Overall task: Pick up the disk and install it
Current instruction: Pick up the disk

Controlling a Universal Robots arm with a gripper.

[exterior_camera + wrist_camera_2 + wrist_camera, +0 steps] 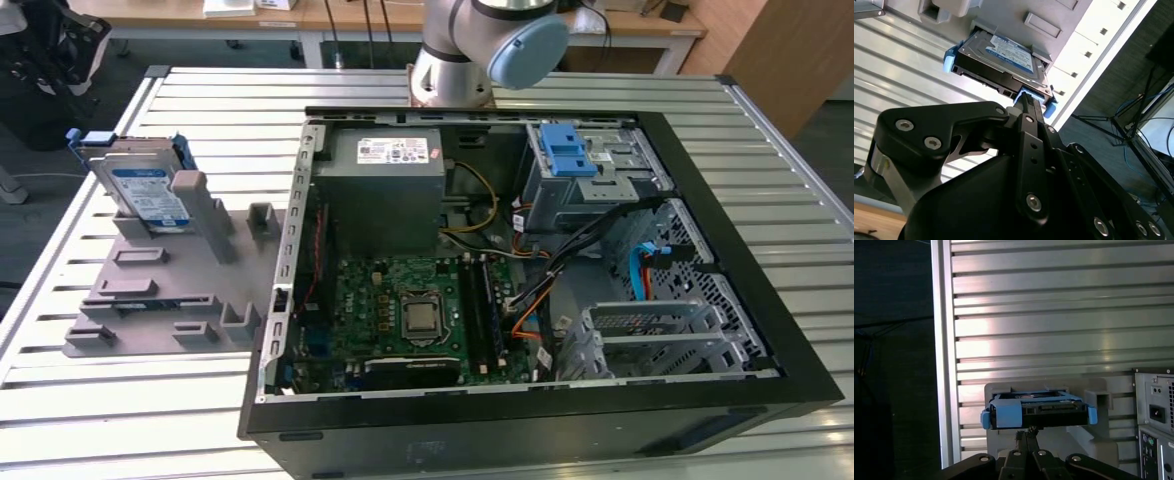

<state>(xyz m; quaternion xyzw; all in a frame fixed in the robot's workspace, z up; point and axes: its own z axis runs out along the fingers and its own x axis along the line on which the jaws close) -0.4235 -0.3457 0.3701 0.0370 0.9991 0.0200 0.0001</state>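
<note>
blue-framed disk [143, 190] stands on edge in the grey holder [147, 292] beside the case [534, 440]; the pincer [1025, 99], tips pressed together and empty, aims at it. arriving unopened, it could ram the disk askew.

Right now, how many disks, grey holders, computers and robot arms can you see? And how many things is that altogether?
Disk: 1
Grey holder: 1
Computer: 1
Robot arm: 1
Total: 4
</note>
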